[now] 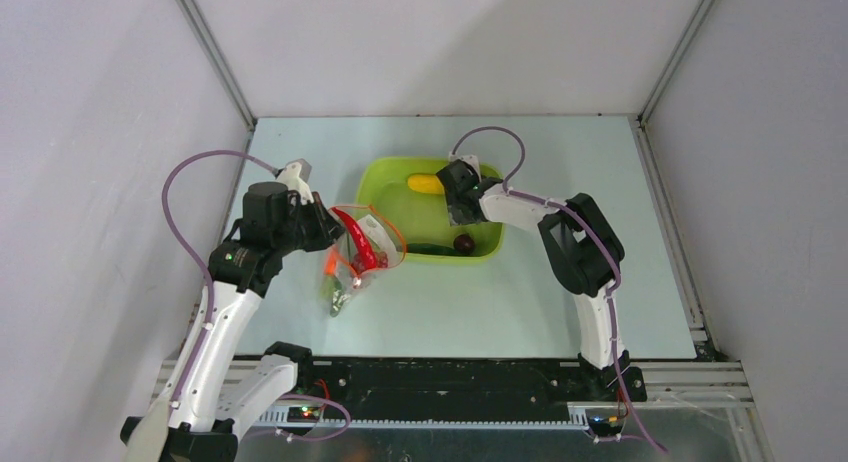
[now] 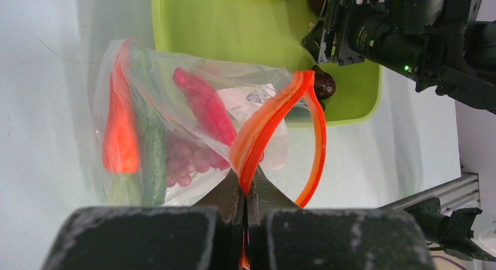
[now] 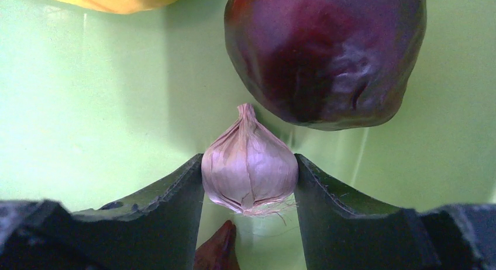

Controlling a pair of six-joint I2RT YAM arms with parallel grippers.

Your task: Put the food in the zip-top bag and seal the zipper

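My left gripper is shut on the orange-red zipper of the clear zip-top bag and holds its mouth open in a loop; it also shows in the top view. Inside the bag lie the orange carrot, green cucumber, red chili and purplish grapes. My right gripper is low in the lime-green tray, shut on the pale garlic. The dark maroon ball lies just beyond it. The yellow lemon lies at the tray's back.
A dark green long piece lies along the tray's near wall beside the maroon ball. The bag hangs at the tray's left front corner. A small reddish-brown thing shows under the right fingers. Grey walls enclose the table.
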